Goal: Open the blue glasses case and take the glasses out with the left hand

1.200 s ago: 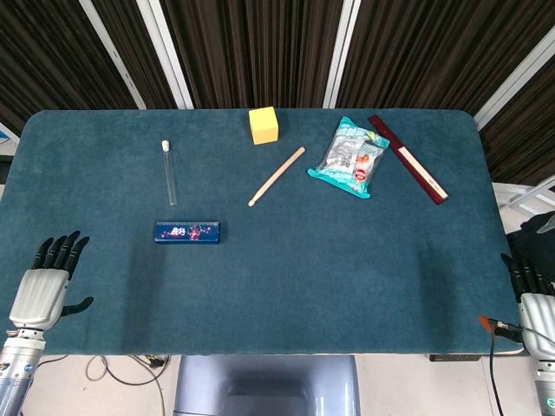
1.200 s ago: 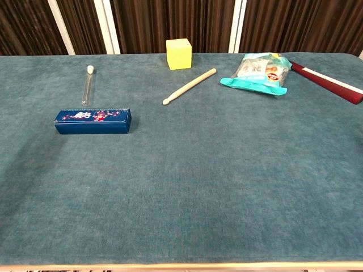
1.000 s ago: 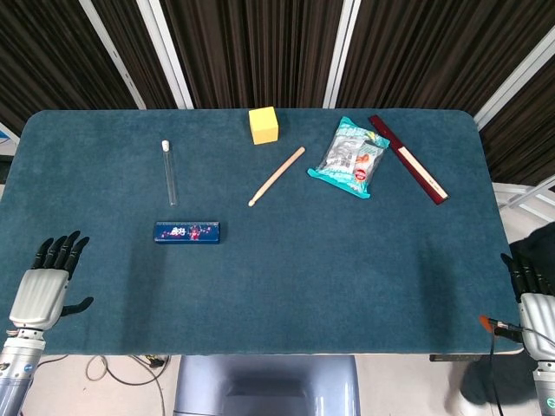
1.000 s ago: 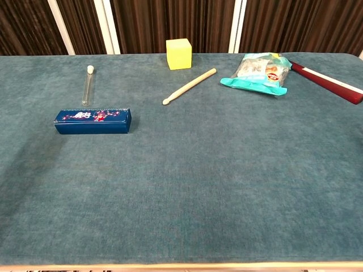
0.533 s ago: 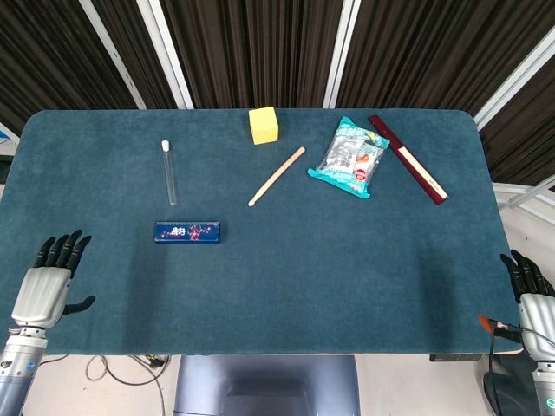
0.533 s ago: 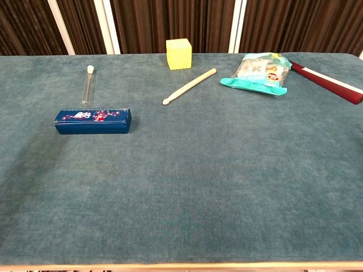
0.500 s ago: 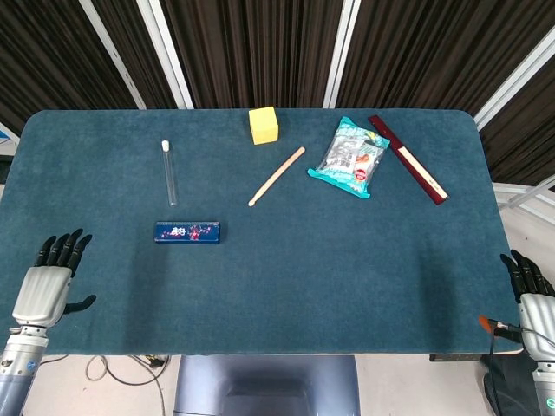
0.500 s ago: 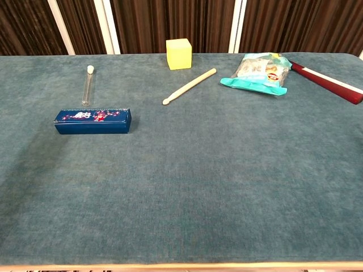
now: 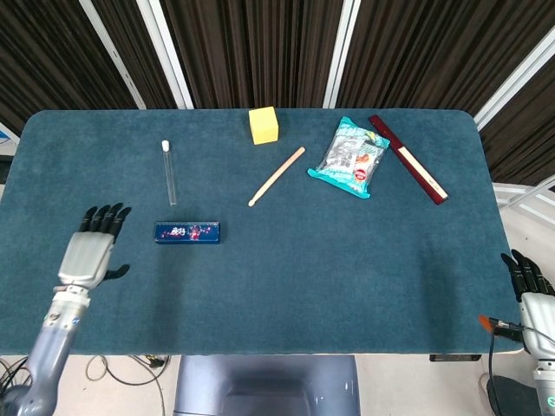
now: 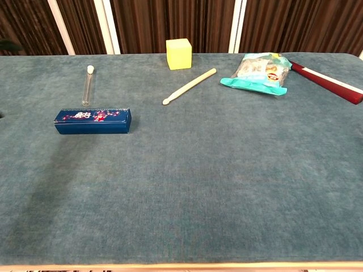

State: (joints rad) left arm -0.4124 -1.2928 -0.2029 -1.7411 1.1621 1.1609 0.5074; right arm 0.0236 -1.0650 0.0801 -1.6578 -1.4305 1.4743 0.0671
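The blue glasses case (image 9: 186, 232) (image 10: 93, 120) lies closed on the teal table, a floral print on its lid. My left hand (image 9: 89, 251) hovers over the table just left of the case, fingers spread and empty. My right hand (image 9: 532, 299) hangs off the table's right edge near the front corner, fingers apart, holding nothing. The chest view shows neither hand clearly. No glasses are visible.
A glass tube (image 9: 168, 172) lies just behind the case. Further back are a yellow cube (image 9: 264, 125), a wooden stick (image 9: 277, 176), a snack packet (image 9: 350, 157) and a dark red ruler-like bar (image 9: 408, 159). Teal cloth (image 9: 329, 277) covers the table.
My left hand has moved from the front left corner up and rightward over the table, closer to the case. The right hand and all objects stay put.
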